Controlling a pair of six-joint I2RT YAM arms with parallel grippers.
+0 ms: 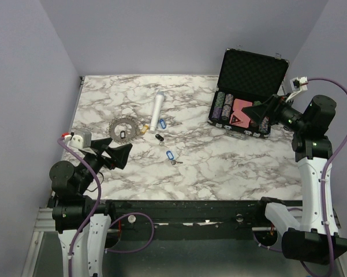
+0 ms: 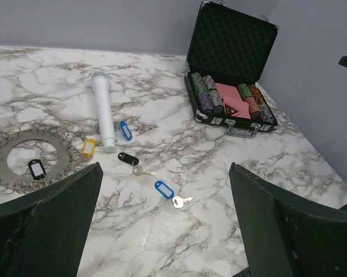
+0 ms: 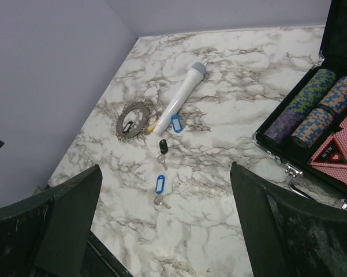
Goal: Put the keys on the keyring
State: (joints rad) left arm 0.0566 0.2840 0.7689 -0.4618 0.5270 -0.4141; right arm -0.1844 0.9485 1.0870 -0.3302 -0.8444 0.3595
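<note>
While the left gripper (image 1: pixel 120 154) at the lower left and the right gripper (image 1: pixel 256 111) at the upper right both stand with jaws spread wide, neither holds or touches anything. One keyring (image 2: pixel 40 137) lies left of centre, with one black-tagged key (image 2: pixel 36 168) inside its hole and one yellow-tagged key (image 2: pixel 88 148) at its rim. Three more keys lie loose to its right: an upper blue-tagged key (image 2: pixel 125 130), a loose black key (image 2: pixel 127 158) and a lower blue-tagged key (image 2: pixel 160 188), five keys in all.

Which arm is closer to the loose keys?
The left arm, probably: its open jaws sit near the toothed grey metal keyring and the nearest blue-tagged metal key, while the right arm hangs over the black poker-chip case.
</note>
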